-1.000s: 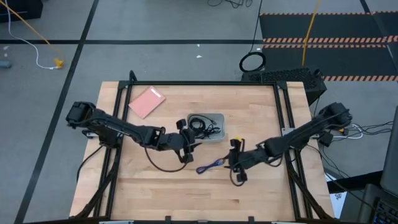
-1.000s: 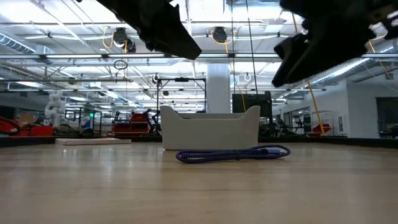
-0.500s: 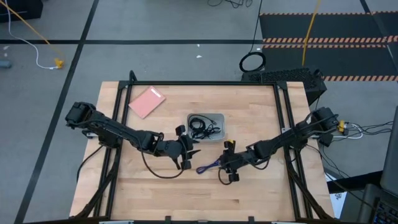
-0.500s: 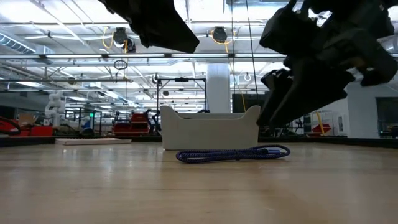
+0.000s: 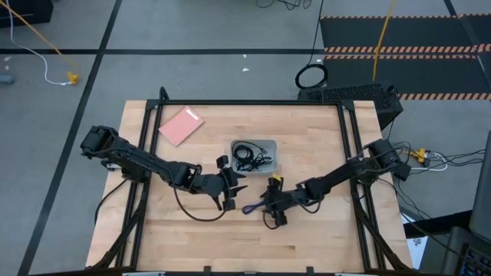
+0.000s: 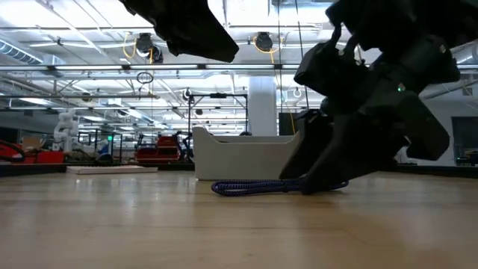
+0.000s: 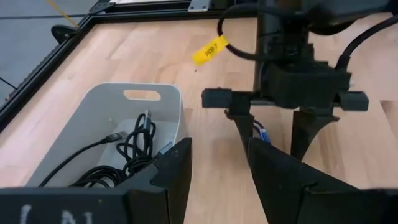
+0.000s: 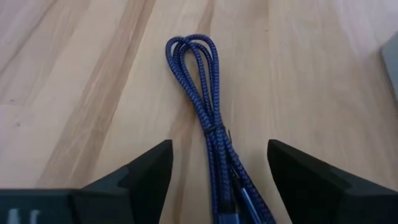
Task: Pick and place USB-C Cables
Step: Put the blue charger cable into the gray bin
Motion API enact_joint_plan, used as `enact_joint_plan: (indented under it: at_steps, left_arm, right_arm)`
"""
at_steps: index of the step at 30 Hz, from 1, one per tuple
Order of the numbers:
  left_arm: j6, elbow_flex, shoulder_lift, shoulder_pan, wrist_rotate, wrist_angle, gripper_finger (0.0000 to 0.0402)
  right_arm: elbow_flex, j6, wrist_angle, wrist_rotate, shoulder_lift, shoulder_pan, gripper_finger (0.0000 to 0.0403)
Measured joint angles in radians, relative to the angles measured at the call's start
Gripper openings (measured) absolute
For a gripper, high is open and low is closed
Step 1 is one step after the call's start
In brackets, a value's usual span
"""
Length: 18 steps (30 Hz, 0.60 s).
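The purple-blue cable point(image 5: 253, 207) lies folded in a long bundle on the wooden table, in front of the bin; the low view shows it flat on the wood point(image 6: 254, 187). My right gripper point(image 8: 217, 183) is open and low over it, one finger on each side of the bundle point(image 8: 208, 124) near its plug end. The two dark cables point(image 7: 134, 146) lie coiled inside the white bin point(image 5: 268, 144). My left gripper point(image 5: 236, 189) hangs open above the table, just left of the purple-blue cable and in front of the bin.
A flat pink pad point(image 5: 181, 125) lies at the table's far left. A thick black cable ring point(image 5: 311, 76) lies on the floor beyond the table. Bare wood spreads along the near edge and to the right of the bin point(image 6: 252, 157).
My right gripper has travelled toward the table's left and come down, from above and right of the purple-blue cable to straddling it close to the table. My left gripper has drawn back a little from the bin toward the near edge. The cable has not moved.
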State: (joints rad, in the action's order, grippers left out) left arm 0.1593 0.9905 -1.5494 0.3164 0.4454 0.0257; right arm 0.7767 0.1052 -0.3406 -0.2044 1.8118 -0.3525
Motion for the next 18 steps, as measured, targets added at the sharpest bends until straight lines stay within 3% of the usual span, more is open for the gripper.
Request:
enact_joint_plan:
  at_steps: [18]
  left_arm:
    - [-0.046,0.000,0.000,-0.002,0.000,0.000,0.0161]
  right_arm:
    - [0.001,-0.078,0.008,0.105,0.006,0.062,0.0111]
